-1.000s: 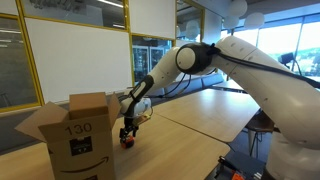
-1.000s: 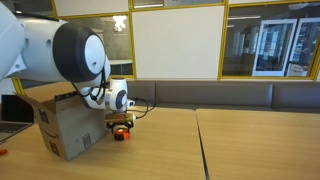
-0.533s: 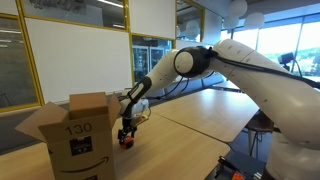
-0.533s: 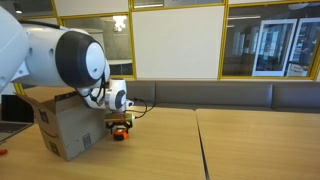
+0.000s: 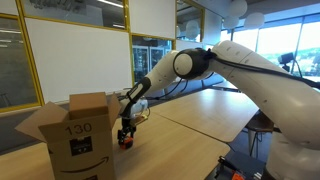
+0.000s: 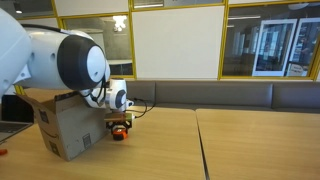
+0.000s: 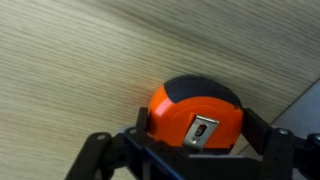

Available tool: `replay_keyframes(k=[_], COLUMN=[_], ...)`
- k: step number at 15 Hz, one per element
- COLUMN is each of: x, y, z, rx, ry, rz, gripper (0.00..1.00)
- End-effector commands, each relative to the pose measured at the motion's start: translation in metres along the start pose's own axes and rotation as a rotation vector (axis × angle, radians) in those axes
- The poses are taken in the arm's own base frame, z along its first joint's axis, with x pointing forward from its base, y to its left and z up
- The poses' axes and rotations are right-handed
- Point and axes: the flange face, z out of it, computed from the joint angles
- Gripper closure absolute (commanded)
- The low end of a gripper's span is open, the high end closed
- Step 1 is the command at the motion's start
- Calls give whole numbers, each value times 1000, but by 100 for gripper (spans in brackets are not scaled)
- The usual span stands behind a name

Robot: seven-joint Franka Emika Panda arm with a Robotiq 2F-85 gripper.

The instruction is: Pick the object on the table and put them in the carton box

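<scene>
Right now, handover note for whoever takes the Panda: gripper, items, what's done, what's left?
Gripper: down at the wooden table, right beside the carton box. In the wrist view its fingers straddle an orange-black tape measure; they have closed on it.
Tape measure: on the table, not lifted.
Box: upright, flaps open, inside not visible.
Done: nothing confirmed in the box.
Left: lift, and drop the tape measure in the box. Other items show at the edges of the exterior views.
</scene>
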Motion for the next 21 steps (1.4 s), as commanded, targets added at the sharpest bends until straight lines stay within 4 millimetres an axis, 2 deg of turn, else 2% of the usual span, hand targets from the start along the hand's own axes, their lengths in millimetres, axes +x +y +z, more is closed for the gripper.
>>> replay_keyframes(k=[1, 8, 11, 13, 16, 21], x=[5, -12, -22, -30, -41, -57], y=[2, 26, 33, 34, 28, 0], z=[-3, -41, -70, -97, -149, -239], rx=[-18, -66, -95, -119, -168, -262], ry=[-15, 0, 19, 39, 80, 175], rz=[8, 94, 141, 172, 209, 272], gripper=[35, 35, 35, 35, 35, 35])
